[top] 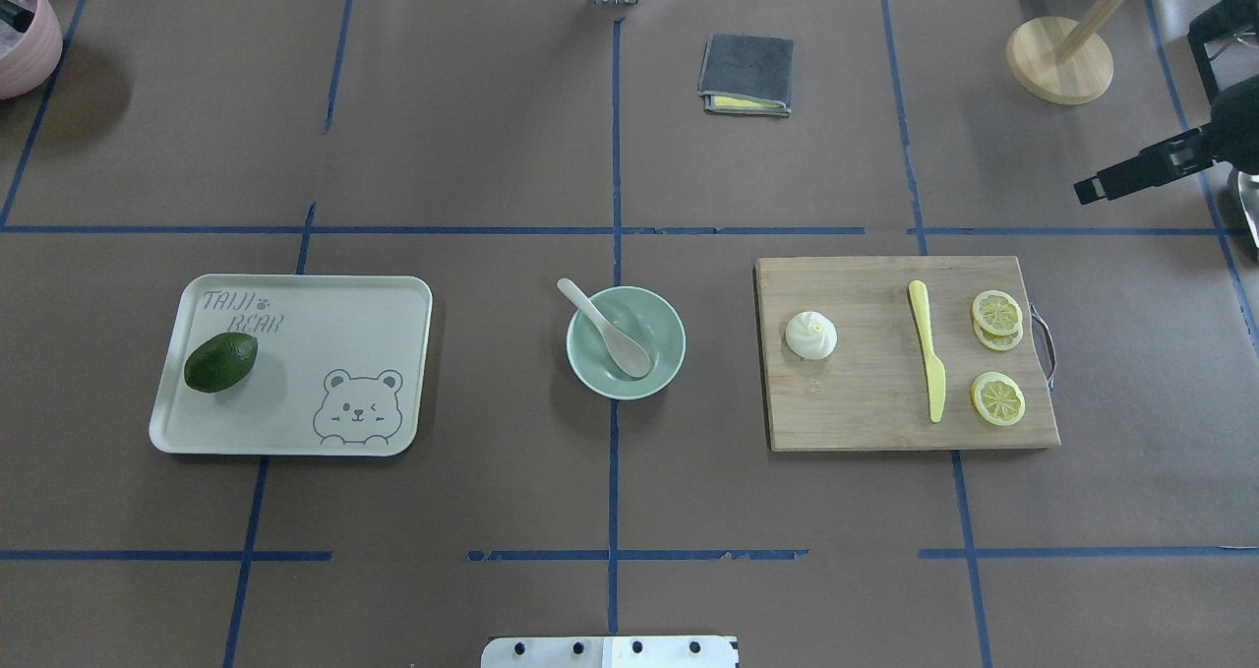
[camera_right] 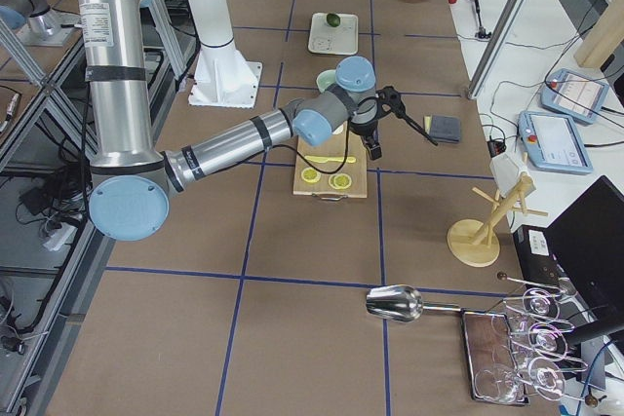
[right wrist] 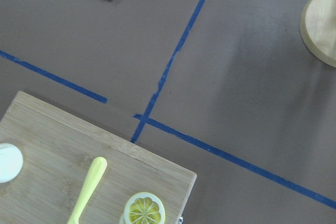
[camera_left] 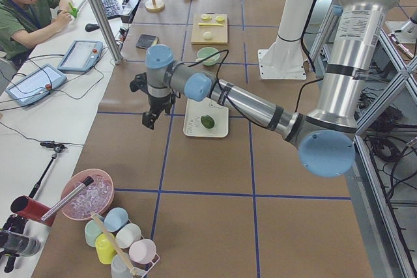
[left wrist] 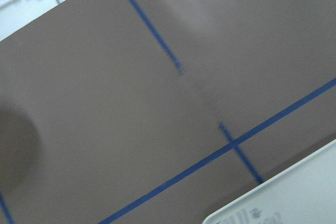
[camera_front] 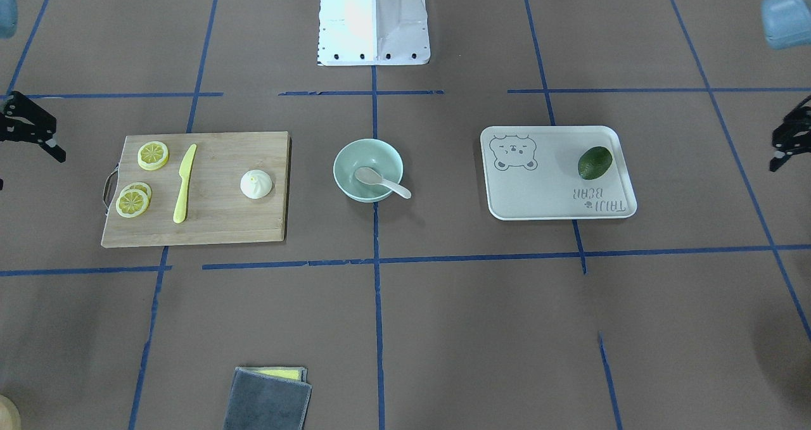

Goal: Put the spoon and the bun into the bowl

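The small off-white plastic soup spoon (top: 608, 329) lies in the round pale mint-green bowl (top: 672, 351) at the middle of the overhead view, scoop down inside and handle leaning over the rim toward the upper left. The small white pleated steamed bun (top: 810, 335) sits apart from the bowl, on the left part of the rectangular wooden cutting board (top: 866, 407) to the bowl's right. The right gripper (camera_right: 403, 148) hangs at the overhead frame's upper right edge with its black fingers spread and nothing between them, while the left gripper (camera_front: 785, 142) is cut off at the front view's right edge, but its jaws stand open.
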